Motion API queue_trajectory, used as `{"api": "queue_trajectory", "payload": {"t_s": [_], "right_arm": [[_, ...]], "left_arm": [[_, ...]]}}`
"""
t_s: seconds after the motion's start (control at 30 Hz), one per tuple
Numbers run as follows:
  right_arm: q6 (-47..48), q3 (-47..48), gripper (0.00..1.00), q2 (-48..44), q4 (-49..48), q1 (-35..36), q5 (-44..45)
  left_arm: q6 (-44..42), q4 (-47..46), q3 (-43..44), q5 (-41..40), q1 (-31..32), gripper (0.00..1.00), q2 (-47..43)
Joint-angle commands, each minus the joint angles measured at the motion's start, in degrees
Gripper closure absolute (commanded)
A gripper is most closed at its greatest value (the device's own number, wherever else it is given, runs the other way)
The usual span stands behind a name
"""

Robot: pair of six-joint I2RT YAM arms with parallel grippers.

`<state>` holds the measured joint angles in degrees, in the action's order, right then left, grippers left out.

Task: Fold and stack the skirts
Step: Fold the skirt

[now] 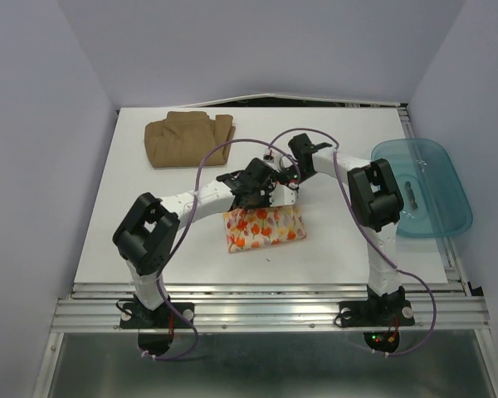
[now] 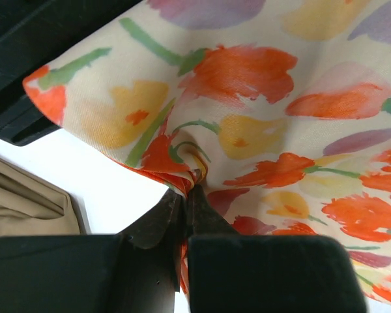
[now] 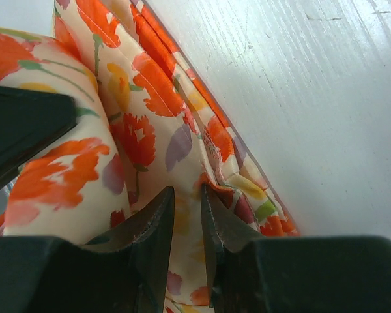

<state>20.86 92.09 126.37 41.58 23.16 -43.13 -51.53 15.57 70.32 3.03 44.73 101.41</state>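
Top external view: white desk (image 1: 315,124), pale walls (image 1: 33,124). Mid-frame, left gripper (image 2: 190,186) pinches the printed skirt (image 1: 264,228); right gripper (image 3: 186,195) sits narrow at its edge, hold unclear.

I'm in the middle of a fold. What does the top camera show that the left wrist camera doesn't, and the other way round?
Only the top view: the teal tub at the right edge of the table, the right arm reaching in beside the left, and the whole folded tan skirt at the far left.
Only the left wrist view: the left gripper pinched shut on a gathered bunch of the printed skirt.
Both: the printed skirt, part of the tan skirt and the white table.
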Motion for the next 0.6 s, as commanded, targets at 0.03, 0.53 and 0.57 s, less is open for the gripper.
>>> {"api": "queue_trajectory", "payload": {"t_s": [0.03,0.53,0.57], "right_arm": [[2.3,-1.2,0.70,3.4,1.9,1.2,8.2],[-3.7,6.3,0.70,7.1,6.0,1.2,15.1],[-4.5,6.9,0.70,7.1,6.6,1.2,16.4]], "left_arm": [[-0.1,-7.0,-2.5,-2.0,-0.7,1.00,0.2],[-2.8,-10.7,-7.4,-2.0,-0.7,0.81,4.1],[-3.2,-10.7,-8.0,-2.0,-0.7,0.80,4.2]]}}
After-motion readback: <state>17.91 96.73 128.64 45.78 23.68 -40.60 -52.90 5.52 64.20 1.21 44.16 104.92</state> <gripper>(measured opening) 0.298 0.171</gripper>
